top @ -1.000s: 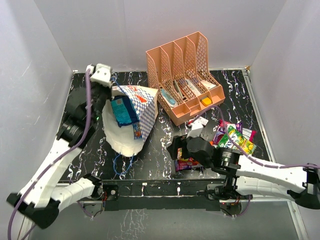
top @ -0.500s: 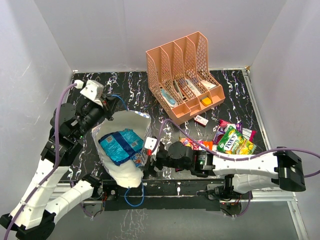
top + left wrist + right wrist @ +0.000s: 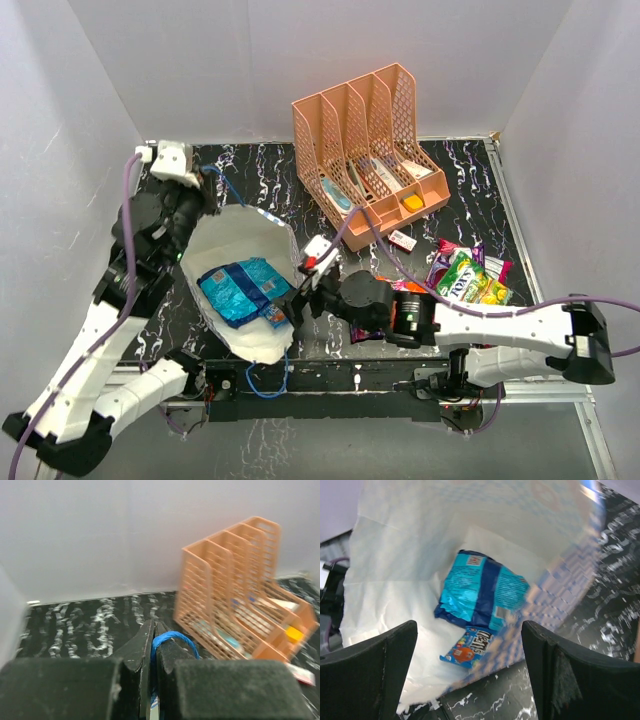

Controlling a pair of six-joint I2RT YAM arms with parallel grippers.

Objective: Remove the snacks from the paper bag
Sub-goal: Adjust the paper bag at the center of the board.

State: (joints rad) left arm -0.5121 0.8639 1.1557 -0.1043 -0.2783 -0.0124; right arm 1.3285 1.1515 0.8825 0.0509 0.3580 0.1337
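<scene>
The paper bag (image 3: 235,235) lies at the near left with its mouth held wide. Inside it lie a blue foil packet (image 3: 243,289) and a small blue M&M's packet (image 3: 275,316). My left gripper (image 3: 205,186) is shut on the bag's blue cord handle (image 3: 168,639) at the far rim, fingertips pinched (image 3: 154,630). My right gripper (image 3: 303,292) is open and empty, just outside the bag's right rim. Its view looks in at the blue packet (image 3: 480,592) and the M&M's packet (image 3: 469,647). A green-yellow packet (image 3: 470,281) and a magenta-purple one (image 3: 440,266) lie at the right.
The peach mesh organizer (image 3: 370,150) stands at the back centre with small items in its slots. A small white item (image 3: 403,240) lies in front of it. More packets (image 3: 372,328) lie partly under my right arm. White walls close in the table.
The left gripper kept hold of the handle, and the bag mouth spread wider. The right arm swung left from the snack pile to the bag's rim.
</scene>
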